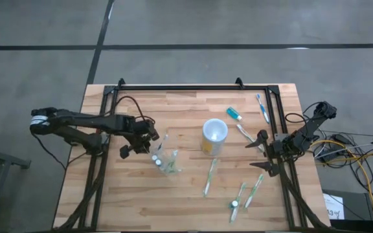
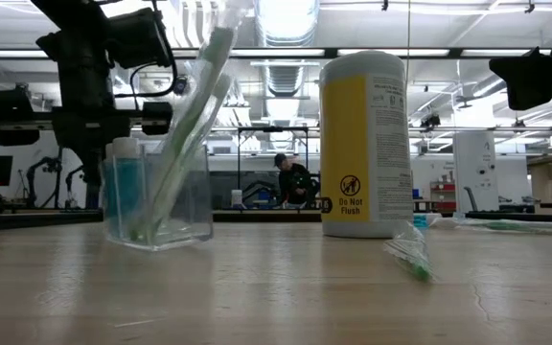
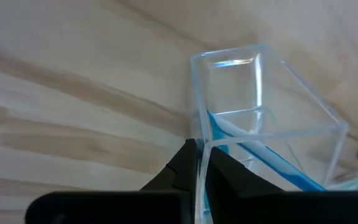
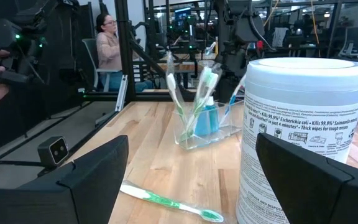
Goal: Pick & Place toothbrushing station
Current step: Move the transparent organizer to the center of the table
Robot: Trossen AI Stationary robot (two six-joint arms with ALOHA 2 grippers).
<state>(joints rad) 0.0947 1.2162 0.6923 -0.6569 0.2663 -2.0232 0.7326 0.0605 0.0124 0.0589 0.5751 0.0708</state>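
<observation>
Where high view blurs, left pincer (image 3: 199, 167) clamps toothbrushing station (image 3: 260, 124) wall | right pincer (image 4: 191, 180) spread

Clear glossy plastic on the toothbrushing station (image 3: 263, 124), smooth pale wood grain across the table (image 1: 141, 200), matt black plastic on the left gripper (image 3: 197, 171).

Bright overhead strip lights (image 2: 286, 19) glare; near tabletop (image 2: 276, 297) blurred

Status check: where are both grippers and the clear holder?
Left gripper shut on the toothbrushing station wall. Station upright on the table, brushes inside. Right gripper open, waiting at the right edge. Yellow wipes canister stands beside the station.
</observation>
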